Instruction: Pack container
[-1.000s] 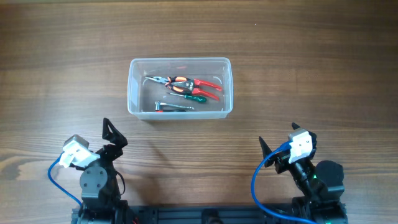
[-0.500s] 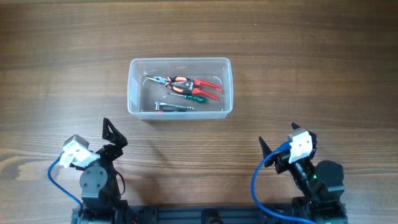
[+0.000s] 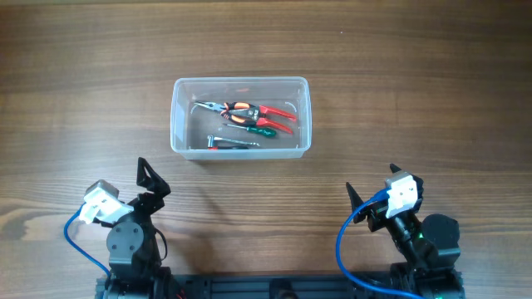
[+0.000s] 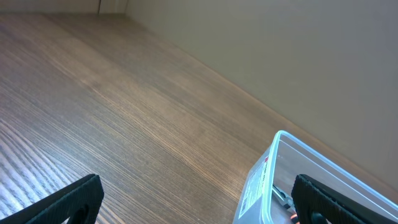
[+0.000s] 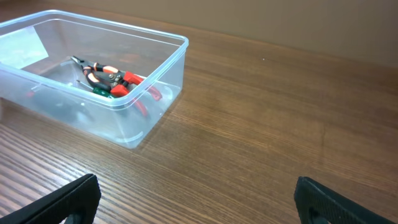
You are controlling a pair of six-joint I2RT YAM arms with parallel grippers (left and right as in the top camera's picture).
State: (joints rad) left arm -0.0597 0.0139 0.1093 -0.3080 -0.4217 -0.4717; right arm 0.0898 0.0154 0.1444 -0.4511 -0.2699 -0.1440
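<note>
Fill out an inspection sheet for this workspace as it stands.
Surface: wooden table, plain wood grain.
Job's things: clear container holding pliers, a green-handled screwdriver and a small metal tool.
Clutter: nothing seen.
Grippers: left gripper and right gripper both open, holding nothing, near the front edge and apart from the container.
Cables: blue cable looped beside each arm.
Surroundings: plain beige wall behind the table.

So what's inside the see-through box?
In the box: pliers with red handles, a green-handled screwdriver, and a small metal tool. Whatever lies beneath the pliers is covered.
</note>
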